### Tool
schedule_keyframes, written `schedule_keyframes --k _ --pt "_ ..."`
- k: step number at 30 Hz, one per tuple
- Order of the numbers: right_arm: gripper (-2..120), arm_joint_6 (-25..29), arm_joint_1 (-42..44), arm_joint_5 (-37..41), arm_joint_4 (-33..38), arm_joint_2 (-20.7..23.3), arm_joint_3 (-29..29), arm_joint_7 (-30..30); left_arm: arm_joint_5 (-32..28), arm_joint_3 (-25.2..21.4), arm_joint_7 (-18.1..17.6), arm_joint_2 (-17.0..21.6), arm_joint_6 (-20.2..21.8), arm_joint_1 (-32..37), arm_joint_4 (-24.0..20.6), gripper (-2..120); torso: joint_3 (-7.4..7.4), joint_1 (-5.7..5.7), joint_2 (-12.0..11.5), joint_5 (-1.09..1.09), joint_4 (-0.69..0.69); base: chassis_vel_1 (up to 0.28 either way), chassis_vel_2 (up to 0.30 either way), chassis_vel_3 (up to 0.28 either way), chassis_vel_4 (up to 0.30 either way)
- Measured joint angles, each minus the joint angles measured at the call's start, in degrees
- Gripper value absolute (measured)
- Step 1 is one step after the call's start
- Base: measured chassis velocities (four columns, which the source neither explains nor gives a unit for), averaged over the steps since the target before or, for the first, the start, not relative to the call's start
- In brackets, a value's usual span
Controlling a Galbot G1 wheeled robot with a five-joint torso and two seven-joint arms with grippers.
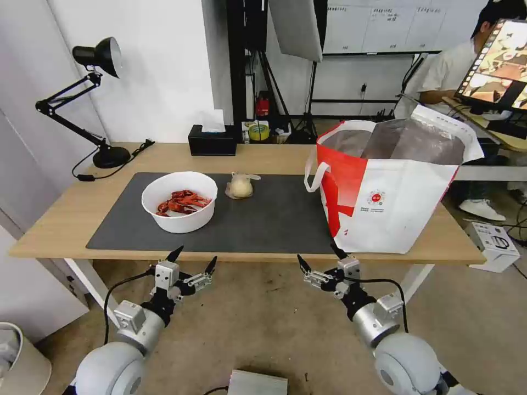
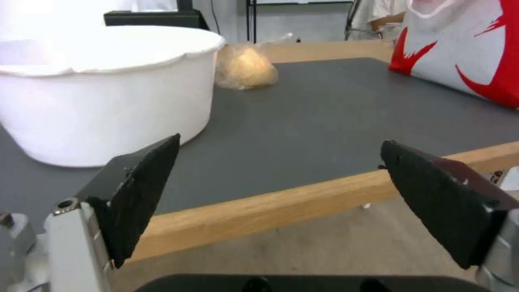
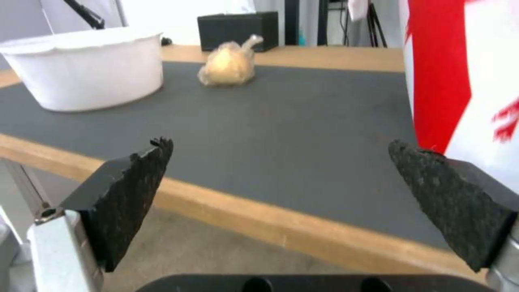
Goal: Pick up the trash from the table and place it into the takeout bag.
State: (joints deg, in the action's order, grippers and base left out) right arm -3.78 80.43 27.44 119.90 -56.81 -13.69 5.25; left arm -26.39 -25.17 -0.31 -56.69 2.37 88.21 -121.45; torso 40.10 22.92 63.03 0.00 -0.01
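Two grippers are being held low in front of the table (image 1: 71,219), short of its near edge, and nothing is being gripped by either. Most of the light-wood top is being covered by a large dark grey mat (image 1: 274,219). The takeout bag (image 1: 395,208) is being kept upright at the right end of the table, part on the mat and part on bare wood, its foil-lined mouth gaping and a white loop handle hanging on the side that faces the bowl. Well apart from it, towards the left end of the mat, the white round bowl (image 1: 179,202) is being shown with red crayfish shells (image 1: 183,202) lying inside. Just beside the bowl, on its far right, the knotted clear bag with the beige lump (image 1: 241,186) is being left on the mat, not touching the bowl. Behind the mat, a black tissue box (image 1: 212,141) is being seen on the bare wood near the far edge. The left gripper (image 1: 193,259) is being held with fingers spread wide below the bowl's side of the table; the right gripper (image 1: 321,260) is likewise being held spread, just below the bag's near corner.
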Motion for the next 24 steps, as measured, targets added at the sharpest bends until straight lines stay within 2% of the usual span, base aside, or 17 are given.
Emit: schedule_keyframes --k 6,10,17,24 --pt "100 -2.3 -4.2 3.4 0.1 -0.3 1.8 1.3 -0.3 0.0 0.0 0.3 0.0 -0.2 -0.1 100 0.00 0.00 0.0 0.00 0.00 0.000 0.000 0.000 0.000" --pt "100 -4.4 -10.2 5.3 -1.7 -0.9 5.1 2.4 -0.3 0.0 0.0 0.3 0.0 0.0 -0.3 100 0.00 0.00 0.0 0.00 0.01 0.000 0.000 0.000 0.000" --pt "100 -6.9 -22.2 8.3 -7.1 -1.1 11.5 3.9 -0.3 -0.6 0.0 0.2 0.0 0.6 -0.5 100 0.01 0.00 0.0 -0.01 0.01 0.000 0.000 0.000 0.000" --pt "100 -9.3 -36.1 15.0 -14.9 -3.4 20.4 6.6 -0.3 -1.0 0.0 0.0 0.0 1.1 -0.6 100 0.01 0.00 0.0 -0.02 0.01 0.000 0.000 0.000 0.000"
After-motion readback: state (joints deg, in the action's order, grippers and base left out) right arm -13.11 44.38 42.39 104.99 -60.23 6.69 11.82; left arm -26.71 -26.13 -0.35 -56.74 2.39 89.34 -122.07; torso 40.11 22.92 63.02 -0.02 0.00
